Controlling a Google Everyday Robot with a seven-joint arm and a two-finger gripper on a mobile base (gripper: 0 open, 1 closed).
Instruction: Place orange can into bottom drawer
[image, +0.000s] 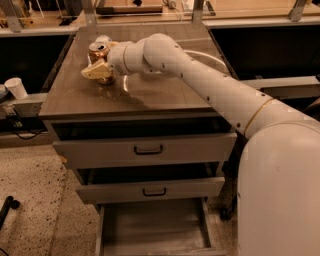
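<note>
The orange can (98, 51) stands upright at the back left of the cabinet top (150, 90). My gripper (100, 70) reaches in from the right and sits against the can, its cream tip covering the can's lower front. The can's silver top still shows above it. The bottom drawer (155, 225) is pulled out at the base of the cabinet, its grey floor bare.
A white bottle (103, 38) stands just behind the can. The top drawer (147, 149) and the middle drawer (154, 191) are slightly open, with black handles. A white cup (16, 87) sits on a ledge at left. My arm (215, 95) crosses the cabinet's right side.
</note>
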